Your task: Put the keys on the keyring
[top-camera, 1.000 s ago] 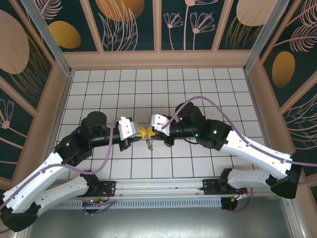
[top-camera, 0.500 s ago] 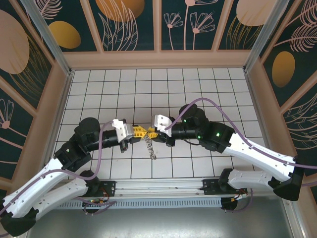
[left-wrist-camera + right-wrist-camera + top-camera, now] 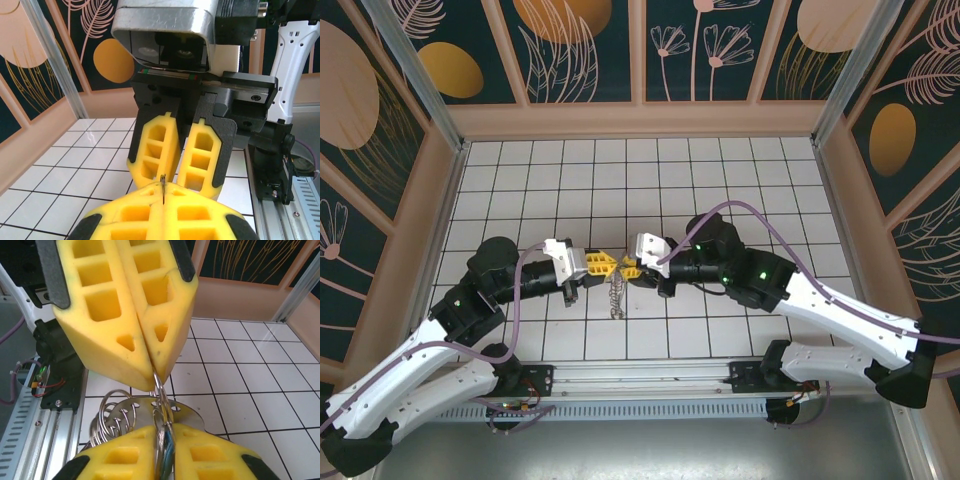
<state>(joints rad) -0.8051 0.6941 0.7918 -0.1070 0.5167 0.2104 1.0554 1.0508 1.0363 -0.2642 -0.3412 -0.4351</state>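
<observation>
Glossy silvery metal keyring [image 3: 116,415]

White-shelled arms [image 3: 840,310], black joints [image 3: 500,262] — purple cables [image 3: 740,207], green lights [image 3: 757,268], yellow latticed end effector fingers [image 3: 155,150].

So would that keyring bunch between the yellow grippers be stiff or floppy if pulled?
Probably floppy: the keyring bunch is loosely linked wire loops, and its tail dangles below the left gripper and right gripper. Likely slippery too: thin shiny metal between flat yellow fingers. It looks light: fingertip pinches alone hold it up.
</observation>
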